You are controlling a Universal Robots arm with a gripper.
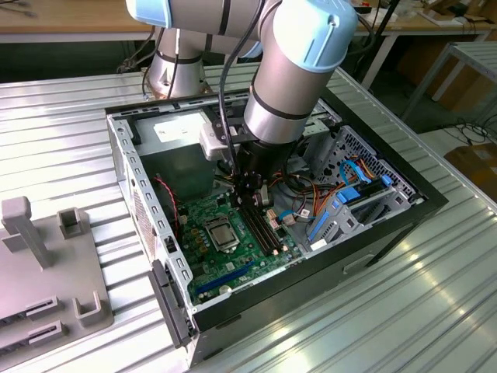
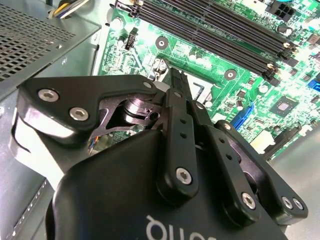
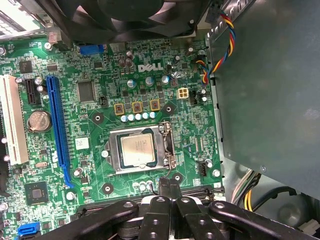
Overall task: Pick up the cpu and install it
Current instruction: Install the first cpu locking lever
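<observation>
Gripper (image 3: 169, 186) closest to lens in both wrist views, black fingers (image 2: 181, 92) pressed together, nothing pinched between them. Hangs over green motherboard (image 3: 100, 125), tips above the black memory slots (image 3: 150, 192) just beside the socket. Cpu (image 3: 138, 151) already seated in socket (image 3: 111, 150), silver top facing up, metal frame around it, apart from the fingertips. Blue expansion slot (image 3: 57, 130) and white slot (image 3: 14, 125) further out on the board, coin battery (image 3: 39, 120) between them. Black fan (image 3: 135, 15) at board edge, coloured wires (image 3: 220, 47) beside grey metal wall (image 3: 270, 90). In exterior view: arm (image 1: 287, 85) reaching down into open computer case (image 1: 144, 210), gripper (image 1: 250, 190) low above the board, cpu (image 1: 220, 233) toward exterior view's left of it. Case on ribbed metal table (image 1: 404, 295). Grey fixture block (image 1: 46, 264) at exterior view's left, well apart from case.
</observation>
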